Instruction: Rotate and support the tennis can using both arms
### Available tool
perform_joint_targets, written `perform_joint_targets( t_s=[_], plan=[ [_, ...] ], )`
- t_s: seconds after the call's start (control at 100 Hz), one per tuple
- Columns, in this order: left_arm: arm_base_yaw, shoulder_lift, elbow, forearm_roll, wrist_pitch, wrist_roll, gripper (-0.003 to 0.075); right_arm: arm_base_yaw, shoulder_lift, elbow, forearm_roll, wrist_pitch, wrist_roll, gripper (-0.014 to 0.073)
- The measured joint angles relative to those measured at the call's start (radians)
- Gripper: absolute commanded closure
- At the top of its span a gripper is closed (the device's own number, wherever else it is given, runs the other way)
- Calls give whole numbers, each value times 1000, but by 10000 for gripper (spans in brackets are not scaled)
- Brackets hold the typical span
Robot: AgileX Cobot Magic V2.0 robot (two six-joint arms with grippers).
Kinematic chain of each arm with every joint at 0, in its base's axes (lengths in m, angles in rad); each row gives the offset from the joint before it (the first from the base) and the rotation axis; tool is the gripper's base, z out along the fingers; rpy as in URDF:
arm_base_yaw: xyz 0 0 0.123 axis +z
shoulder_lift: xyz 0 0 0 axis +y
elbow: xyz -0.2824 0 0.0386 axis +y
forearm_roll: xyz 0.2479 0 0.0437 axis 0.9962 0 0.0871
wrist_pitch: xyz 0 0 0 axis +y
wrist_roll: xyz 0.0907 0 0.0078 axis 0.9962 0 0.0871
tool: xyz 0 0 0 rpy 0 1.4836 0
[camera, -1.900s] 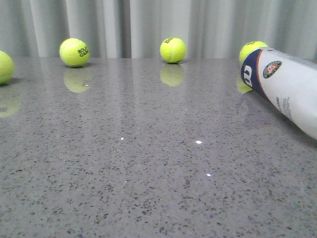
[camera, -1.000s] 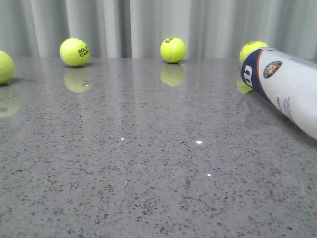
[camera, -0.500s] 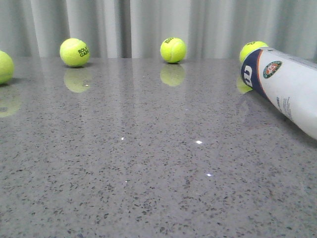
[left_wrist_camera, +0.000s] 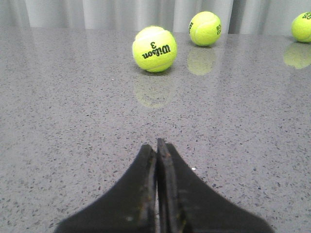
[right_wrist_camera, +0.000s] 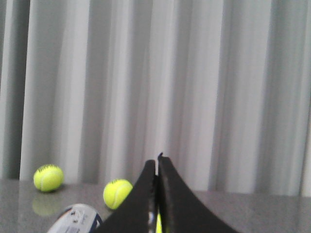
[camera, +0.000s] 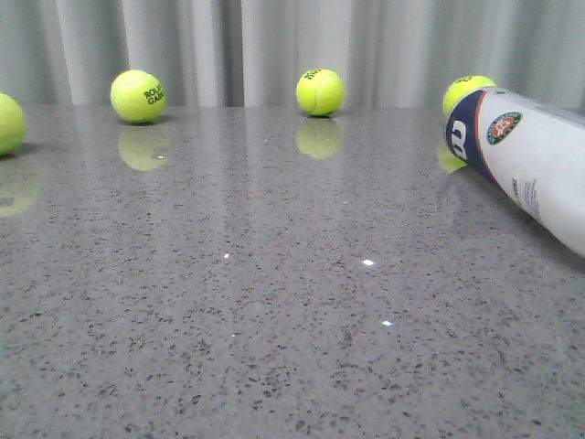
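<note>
White-and-navy label, orange stripe, round green-orange badge: that is the tall cylindrical tennis can (camera: 530,160), lying on its side at the right edge of the speckled grey stone table (camera: 274,302) in the front view. It is angled, with its navy end toward the back, where a yellow-green tennis ball (camera: 464,90) sits just behind it. The can's near end runs out of frame, so that end stays unknown.

Handling call: a thin-walled can like this should be light and fairly stiff, but smooth and round, so it will likely roll or skid on this glossy top. Squeeze the middle too hard and the wall could flex. My pick is a hold near one end, where the wall is probably stiffest, with the second arm bracing the opposite side as the can turns upright.

Now the tools. Left gripper (left_wrist_camera: 156,145): black fingers pressed together, nothing between them, low over bare table. A Wilson-printed tennis ball (left_wrist_camera: 154,49) sits ahead of it, well apart. It is far from the can, which does not appear in its view at all.

Right gripper (right_wrist_camera: 157,162): fingers also pressed together, pinching nothing, raised and looking at the grey curtain (right_wrist_camera: 194,73). The can's navy end peeks in low beside its fingers, close but not touching.

Neither arm shows in the front view. No contact with the can; both sets of fingers would need to spread before any hold.
</note>
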Motion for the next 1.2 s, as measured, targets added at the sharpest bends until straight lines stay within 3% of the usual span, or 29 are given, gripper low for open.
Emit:
perform_joint_targets(
  t_s=[0.14, 0.59, 0.64, 0.71, 0.83, 0.9, 1.2],
  plan=[
    [0, 0, 0, 0, 0, 0, 741, 0, 26, -96, -20, 194, 2, 650],
    [0, 0, 0, 0, 0, 0, 741, 0, 410, -401, 61, 532, 2, 631],
    [0, 0, 0, 0, 0, 0, 741, 0, 462, -432, 79, 560, 2, 585],
    [0, 0, 0, 0, 0, 0, 741, 0, 524, -475, 100, 607, 2, 447],
    [0, 0, 0, 0, 0, 0, 741, 0, 624, -549, 138, 700, -10, 74],
    [0, 0, 0, 0, 0, 0, 741, 0, 678, -582, 156, 742, -17, -77],
    [0, 0, 0, 0, 0, 0, 741, 91, 918, -725, 242, 922, -32, -41]
  ],
)
